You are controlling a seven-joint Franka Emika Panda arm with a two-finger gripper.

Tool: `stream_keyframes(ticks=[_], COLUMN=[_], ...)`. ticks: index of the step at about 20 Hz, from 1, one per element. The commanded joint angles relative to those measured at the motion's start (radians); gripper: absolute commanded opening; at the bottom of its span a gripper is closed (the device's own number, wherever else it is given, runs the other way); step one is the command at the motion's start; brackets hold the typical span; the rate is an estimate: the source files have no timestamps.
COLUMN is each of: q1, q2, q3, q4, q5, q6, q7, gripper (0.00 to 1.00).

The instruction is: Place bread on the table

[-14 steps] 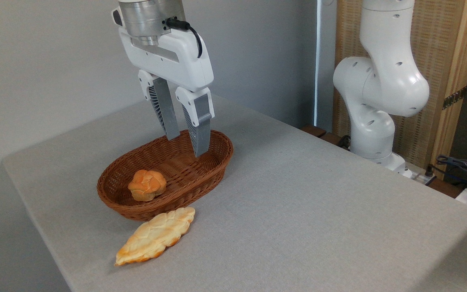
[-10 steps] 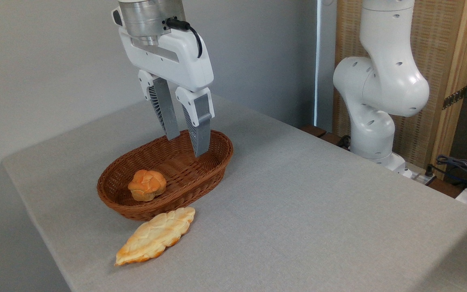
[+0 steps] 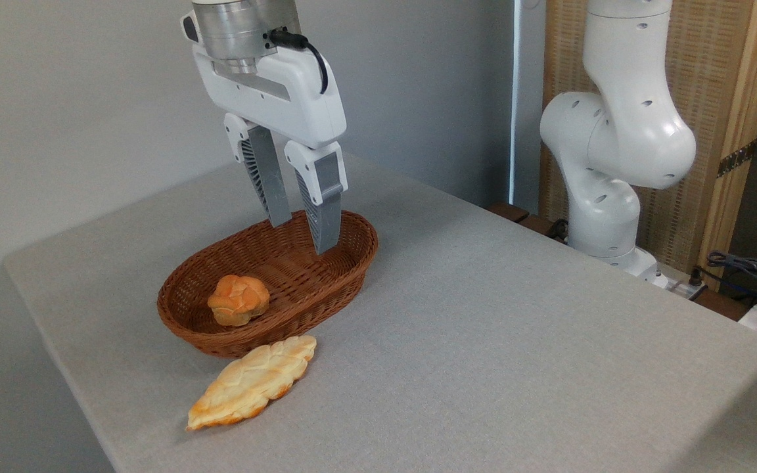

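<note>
- Covering most of the view, the table (image 3: 483, 328) shows a plain light-grey fabric-like top with a rounded corner at its left end.
- Robot arm (image 3: 615, 131): white jointed body stands upright at the table's far right edge, well to the right of the basket; its upper link leaves the top of the picture and its wrist re-enters at upper left, directly above the basket.
- Wrist and hand: a metal cylinder with a black cable plugged into it sits on a white hand body, which points straight down toward the basket.
- Gripper (image 3: 303, 236): the two grey ribbed fingers (image 3: 265, 180) are parted with a wide gap between them and nothing held. The tips hang over the basket's far right end; whether they touch the wicker cannot be told.
- Basket (image 3: 345, 263): brown oval wicker, resting on the table's left half, long axis running from near left to far right.
- Flat bread (image 3: 250, 383): long, pale-golden, leaf-shaped, lying on the table just in front of the basket, its upper tip close to the basket's wall.
- Bread (image 3: 238, 299): small round orange-brown bun with a knotted top, sitting inside the basket at its near left end, apart from the fingers and not yet on the table.
</note>
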Motion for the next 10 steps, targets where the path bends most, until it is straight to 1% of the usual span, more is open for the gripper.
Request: stream_keyframes(ticks=[1,10], q1=[-0.003,-0.006], q2=[0.007,0.006], q3=[0.011,0.011], q4=[0.021,0.021], q5=[-0.013,-0.013], q6=[-0.014,-0.014], q7=[0.016,0.014], gripper=[1.00,1.00])
